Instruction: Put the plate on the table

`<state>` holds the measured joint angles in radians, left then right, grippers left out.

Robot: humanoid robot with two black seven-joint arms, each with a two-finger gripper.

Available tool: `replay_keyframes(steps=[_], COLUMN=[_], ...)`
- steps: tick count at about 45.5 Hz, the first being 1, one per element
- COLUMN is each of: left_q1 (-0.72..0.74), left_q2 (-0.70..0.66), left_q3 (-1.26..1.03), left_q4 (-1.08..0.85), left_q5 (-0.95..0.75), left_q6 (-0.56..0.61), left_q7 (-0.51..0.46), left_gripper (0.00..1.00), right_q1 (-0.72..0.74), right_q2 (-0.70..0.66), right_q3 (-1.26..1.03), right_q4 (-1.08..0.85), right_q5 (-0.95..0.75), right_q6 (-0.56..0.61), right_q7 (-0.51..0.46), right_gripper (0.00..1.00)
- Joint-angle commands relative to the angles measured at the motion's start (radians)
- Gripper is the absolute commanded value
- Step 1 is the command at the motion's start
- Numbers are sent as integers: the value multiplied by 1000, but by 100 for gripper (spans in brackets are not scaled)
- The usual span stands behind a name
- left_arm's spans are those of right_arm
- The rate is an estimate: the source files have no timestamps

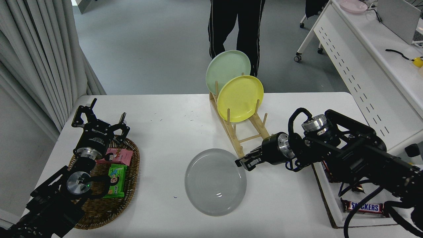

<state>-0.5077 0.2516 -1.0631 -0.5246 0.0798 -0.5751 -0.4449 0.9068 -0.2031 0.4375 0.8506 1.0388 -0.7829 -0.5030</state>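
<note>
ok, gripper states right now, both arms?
Left gripper: open, empty, parked over the wicker basket.
Right gripper: shut on the grey plate at its right rim.

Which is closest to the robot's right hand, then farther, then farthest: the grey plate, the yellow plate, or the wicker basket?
From the right hand:
1. Round light grey plate, right at its fingertips.
2. Round yellow plate, behind in the wooden rack.
3. Brown wicker basket, far left.

We find the grey plate [215, 181] low over the white desk [172, 132], its right rim pinched by the right tool [243, 163]. Behind stands a wooden rack [246, 130] holding a yellow plate [240, 98] and a green plate [226, 67]. The left tool [99, 120], fingers spread, is parked over a wicker basket [129, 185].
</note>
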Motion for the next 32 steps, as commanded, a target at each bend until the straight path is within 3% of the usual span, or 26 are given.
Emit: replay_keyframes(steps=[1,32], left_q1=[0,0], left_q2=[0,0], left_q3=[0,0], left_q4=[0,0], left_q5=[0,0], left_q6=[0,1], left_q7=[0,0], left_gripper=[100,100], right_q1=[-48,-83], right_q2=[50,79], right_q3=[6,1], right_q4=[-76,-120], right_q5=[-10,-40], right_q6=[-3,-3], right_q7=[-19,-20], right_gripper=[0,0])
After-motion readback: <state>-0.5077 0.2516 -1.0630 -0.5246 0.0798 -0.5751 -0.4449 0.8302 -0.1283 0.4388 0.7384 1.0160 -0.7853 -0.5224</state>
